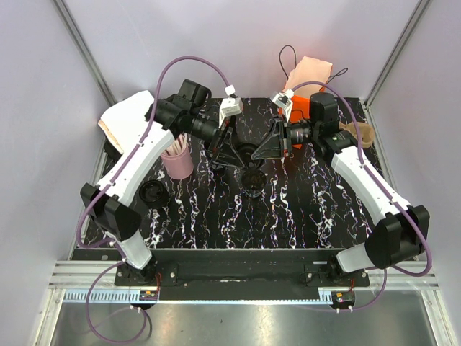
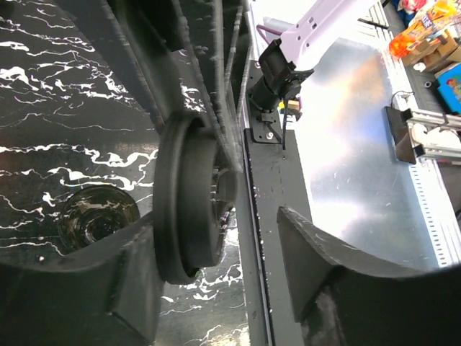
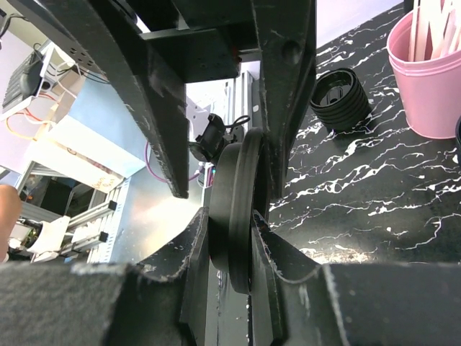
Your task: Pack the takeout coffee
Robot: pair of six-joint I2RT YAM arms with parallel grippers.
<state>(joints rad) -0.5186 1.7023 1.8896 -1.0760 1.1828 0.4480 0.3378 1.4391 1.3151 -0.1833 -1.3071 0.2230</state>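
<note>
Since your right gripper (image 3: 232,225) clamps the lid (image 3: 241,180) edge-on, your left gripper (image 2: 216,223), jaws apart around it, looks ready for a handover.

Top camera looks down from behind; both wrist cameras closely share the lid (image 3: 241,209).

Soft, even overhead light fills the top view. Shadows under the arms are faint, and the glossy black worktop (image 1: 216,216) gives only a dull sheen. A bright strip glares off the metal rail (image 1: 238,295) at the near edge. In the wrist views the left fingers (image 2: 346,281) and right fingers (image 3: 180,288) loom dark and blurred, the lid (image 3: 241,209) is soft, and the far backgrounds wash out pale.
</note>
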